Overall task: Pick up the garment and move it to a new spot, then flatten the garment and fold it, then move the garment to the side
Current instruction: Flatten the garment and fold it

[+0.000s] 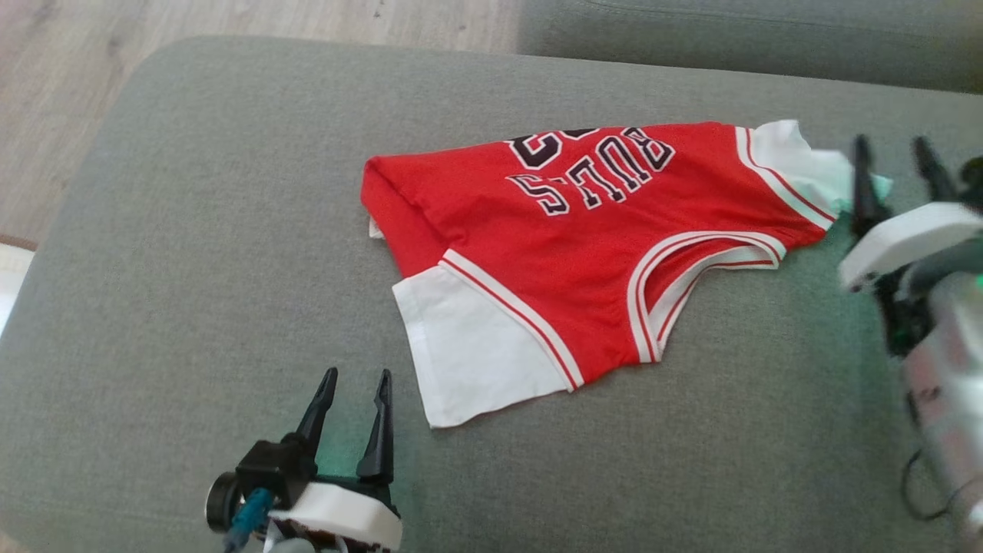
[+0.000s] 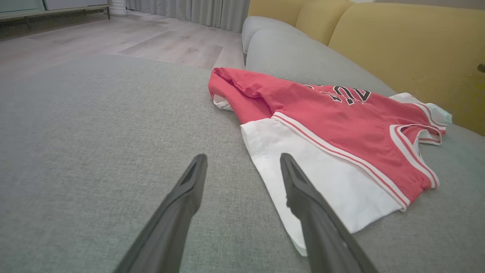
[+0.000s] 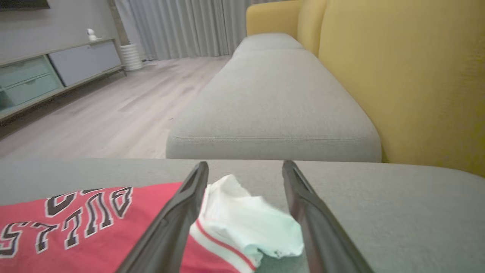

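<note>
The garment (image 1: 584, 246) is a red jersey with white sleeves, white-and-red trim and black "BULLS" lettering, folded over on the grey cushion (image 1: 192, 253). My left gripper (image 1: 355, 382) is open near the front edge, just left of the near white sleeve (image 2: 322, 182). My right gripper (image 1: 895, 150) is open at the jersey's right end. The crumpled white sleeve (image 3: 246, 220) lies loose between its fingers, resting on the cushion.
A second grey cushion (image 3: 273, 102) lies beyond a gap, with a yellow backrest (image 3: 409, 76) along the right. Wooden floor (image 1: 153, 31) runs past the cushion's far left edge. A low cabinet (image 3: 57, 72) and curtains stand across the room.
</note>
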